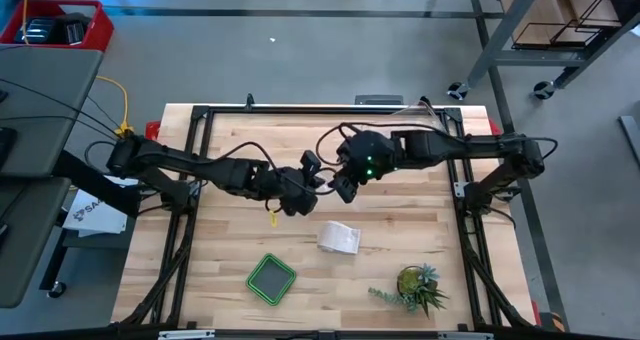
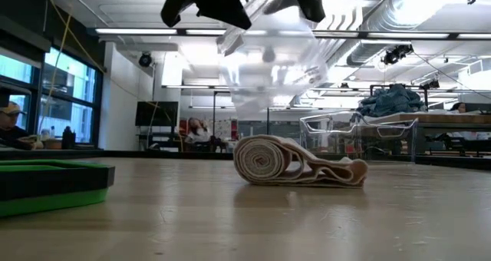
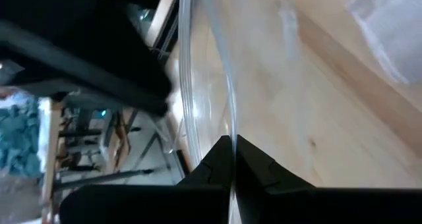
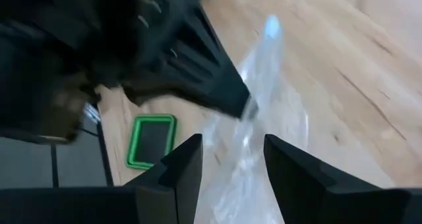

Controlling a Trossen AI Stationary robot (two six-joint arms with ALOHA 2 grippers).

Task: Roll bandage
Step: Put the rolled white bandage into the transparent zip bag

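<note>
The bandage (image 1: pixel 338 238) lies on the table's near middle as a loose, partly wound roll (image 2: pixel 291 165), resting on its side with no gripper touching it. Above it a crinkly clear plastic bag (image 2: pixel 268 61) hangs in the air. My left gripper (image 1: pixel 300 195) is shut on the bag's upper part. My right gripper (image 1: pixel 345 183) stands right beside the left one, fingers apart, with the bunched bag (image 4: pixel 264 118) filling the gap between them. My left gripper (image 3: pixel 232 141) pinches a thin edge of the clear bag (image 3: pixel 227 112) between its two shut fingertips, slanting down from the table's left. The bag hangs below, clear of the table. My right gripper (image 4: pixel 232 145) has bunched bag film (image 4: pixel 237 178) between its open fingers, slanting down from the table's right. The bag hangs between the two grippers.
A green tray (image 1: pixel 271 278) sits near the front edge, left of the bandage. A small potted plant (image 1: pixel 415 288) stands at the near right. A clear plastic tub (image 2: pixel 360 138) stands well beyond the table. People sit in the room beyond.
</note>
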